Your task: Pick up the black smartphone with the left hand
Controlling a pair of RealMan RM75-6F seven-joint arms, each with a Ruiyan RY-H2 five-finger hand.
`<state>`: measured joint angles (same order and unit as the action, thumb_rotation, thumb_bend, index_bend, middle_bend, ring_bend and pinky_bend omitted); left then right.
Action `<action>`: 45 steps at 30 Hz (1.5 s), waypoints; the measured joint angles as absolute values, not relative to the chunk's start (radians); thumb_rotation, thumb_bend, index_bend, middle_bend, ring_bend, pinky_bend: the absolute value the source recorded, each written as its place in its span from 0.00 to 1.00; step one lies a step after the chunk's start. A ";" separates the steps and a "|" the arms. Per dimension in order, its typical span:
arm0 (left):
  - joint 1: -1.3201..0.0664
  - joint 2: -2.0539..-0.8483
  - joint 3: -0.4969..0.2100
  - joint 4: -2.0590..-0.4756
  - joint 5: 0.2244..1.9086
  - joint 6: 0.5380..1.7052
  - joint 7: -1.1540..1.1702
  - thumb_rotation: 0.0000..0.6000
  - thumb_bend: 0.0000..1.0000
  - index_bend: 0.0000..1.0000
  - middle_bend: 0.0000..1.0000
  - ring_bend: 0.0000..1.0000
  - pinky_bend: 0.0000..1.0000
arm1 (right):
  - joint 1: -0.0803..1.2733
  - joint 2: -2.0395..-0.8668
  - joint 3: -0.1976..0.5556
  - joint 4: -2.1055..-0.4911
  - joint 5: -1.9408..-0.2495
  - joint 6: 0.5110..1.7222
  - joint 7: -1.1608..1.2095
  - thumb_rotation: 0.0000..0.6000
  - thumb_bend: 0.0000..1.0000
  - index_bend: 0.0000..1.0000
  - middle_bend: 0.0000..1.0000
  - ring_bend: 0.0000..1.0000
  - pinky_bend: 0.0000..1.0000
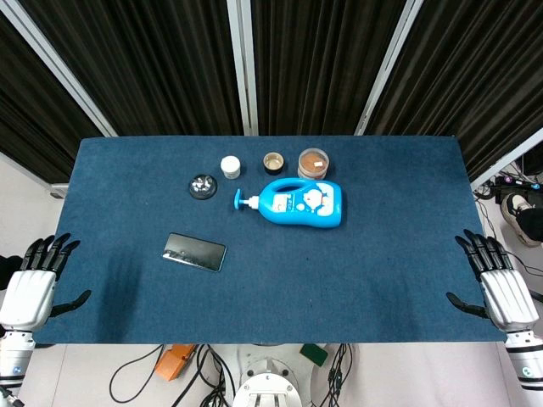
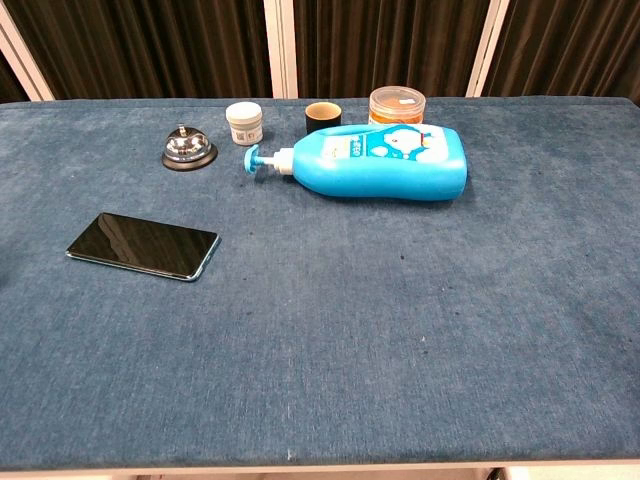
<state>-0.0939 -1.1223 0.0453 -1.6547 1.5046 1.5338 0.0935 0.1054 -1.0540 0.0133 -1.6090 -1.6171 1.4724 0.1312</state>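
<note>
Both hands are hanging open off the worktop [image 1: 382, 280] edges, left hand [image 1: 32, 284] and right hand [image 1: 501, 288] partly cropped, unseen from the chest; black smartphone [image 1: 195, 252] is lying untouched.

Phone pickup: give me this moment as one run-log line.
phone: flat on table, untouched | left hand: open, off table's left edge | right hand: open, off right edge | stage: reach not started
</note>
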 measured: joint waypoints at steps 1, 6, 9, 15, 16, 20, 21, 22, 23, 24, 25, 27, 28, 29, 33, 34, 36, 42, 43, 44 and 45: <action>-0.092 -1.123 0.044 -1.657 1.500 1.533 0.097 1.00 0.19 0.12 0.05 0.03 0.01 | 0.109 -1.056 0.015 -1.609 -1.616 1.469 0.130 1.00 0.30 0.00 0.05 0.00 0.00; -0.084 -1.135 0.023 -1.666 1.478 1.536 0.124 1.00 0.18 0.12 0.06 0.02 0.01 | 0.117 -1.054 0.019 -1.617 -1.618 1.463 0.123 1.00 0.30 0.00 0.05 0.00 0.00; -0.089 -1.140 0.011 -1.680 1.478 1.533 0.144 1.00 0.17 0.12 0.06 0.02 0.01 | 0.118 -1.046 0.022 -1.622 -1.621 1.470 0.123 1.00 0.30 0.00 0.05 0.00 0.00; -0.153 -1.187 -0.026 -1.694 1.504 1.488 0.210 1.00 0.15 0.19 0.08 0.02 0.01 | 0.122 -1.036 0.031 -1.626 -1.630 1.486 0.130 1.00 0.29 0.00 0.05 0.00 0.00; -0.168 -1.201 -0.033 -1.693 1.511 1.475 0.219 1.00 0.15 0.21 0.08 0.03 0.01 | 0.123 -1.035 0.031 -1.626 -1.630 1.485 0.130 1.00 0.29 0.00 0.05 0.00 0.00; -0.246 -1.281 -0.061 -1.675 1.528 1.392 0.247 1.00 0.15 0.25 0.09 0.03 0.01 | 0.127 -1.035 0.031 -1.626 -1.630 1.480 0.133 1.00 0.30 0.00 0.05 0.00 0.00; -0.265 -1.300 -0.067 -1.667 1.529 1.368 0.254 1.00 0.15 0.25 0.09 0.03 0.01 | 0.127 -1.035 0.031 -1.625 -1.629 1.479 0.133 1.00 0.30 0.00 0.05 0.00 0.00; -0.284 -1.320 -0.072 -1.658 1.528 1.343 0.262 1.00 0.15 0.25 0.09 0.03 0.01 | 0.127 -1.035 0.031 -1.625 -1.627 1.479 0.134 1.00 0.30 0.00 0.05 0.00 0.00; -0.308 -1.346 -0.078 -1.644 1.525 1.307 0.277 1.00 0.15 0.25 0.08 0.02 0.01 | 0.126 -1.034 0.031 -1.625 -1.625 1.479 0.134 1.00 0.30 0.00 0.05 0.00 0.00; -0.326 -1.365 -0.083 -1.634 1.519 1.278 0.291 1.00 0.14 0.24 0.08 0.02 0.01 | 0.126 -1.034 0.031 -1.624 -1.623 1.479 0.135 1.00 0.30 0.00 0.05 0.00 0.00; -0.344 -1.384 -0.088 -1.624 1.511 1.250 0.308 1.00 0.14 0.24 0.08 0.01 0.01 | 0.124 -1.034 0.030 -1.623 -1.621 1.479 0.136 1.00 0.30 0.00 0.05 0.00 0.00; -0.385 -1.430 -0.101 -1.598 1.480 1.184 0.348 1.00 0.14 0.24 0.07 0.00 0.01 | 0.122 -1.033 0.030 -1.622 -1.617 1.480 0.138 1.00 0.30 0.00 0.05 0.00 0.00; -0.400 -1.448 -0.106 -1.586 1.462 1.159 0.362 1.00 0.14 0.24 0.07 0.00 0.01 | 0.121 -1.032 0.030 -1.622 -1.614 1.480 0.138 1.00 0.30 0.00 0.05 0.00 0.00; -0.418 -1.472 -0.113 -1.570 1.435 1.132 0.379 1.00 0.14 0.24 0.07 0.00 0.01 | 0.120 -1.032 0.030 -1.621 -1.611 1.480 0.139 1.00 0.30 0.00 0.05 0.00 0.00; -0.465 -1.539 -0.126 -1.513 1.359 1.068 0.433 1.00 0.15 0.24 0.07 0.00 0.01 | 0.120 -1.032 0.031 -1.619 -1.601 1.473 0.139 1.00 0.29 0.00 0.05 0.00 0.00; -0.471 -1.550 -0.126 -1.504 1.346 1.060 0.443 1.00 0.15 0.24 0.07 0.00 0.01 | 0.121 -1.033 0.031 -1.619 -1.599 1.471 0.138 1.00 0.29 0.00 0.05 0.00 0.00; -0.481 -1.568 -0.126 -1.487 1.324 1.047 0.453 1.00 0.16 0.24 0.06 0.00 0.01 | 0.123 -1.034 0.032 -1.619 -1.597 1.466 0.137 1.00 0.30 0.00 0.05 0.00 0.00; -0.499 -1.605 -0.121 -1.438 1.286 1.031 0.469 1.00 0.21 0.24 0.06 0.00 0.01 | 0.129 -1.040 0.032 -1.618 -1.591 1.454 0.134 1.00 0.30 0.00 0.05 0.00 0.00; -0.501 -1.609 -0.120 -1.434 1.282 1.032 0.471 1.00 0.21 0.24 0.06 0.00 0.01 | 0.129 -1.040 0.033 -1.618 -1.590 1.454 0.134 1.00 0.30 0.00 0.05 0.00 0.00; -0.503 -1.611 -0.118 -1.431 1.277 1.032 0.470 1.00 0.21 0.24 0.06 0.00 0.01 | 0.128 -1.039 0.033 -1.618 -1.589 1.454 0.134 1.00 0.30 0.00 0.05 0.00 0.00; -0.504 -1.612 -0.117 -1.430 1.275 1.033 0.471 1.00 0.21 0.24 0.06 0.00 0.01 | 0.128 -1.039 0.033 -1.617 -1.587 1.455 0.134 1.00 0.30 0.00 0.05 0.00 0.00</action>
<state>-0.5038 -1.6118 -0.1171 -1.4300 1.2746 1.0326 0.4708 0.1278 -1.0392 0.0328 -1.6174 -1.5873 1.4546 0.1340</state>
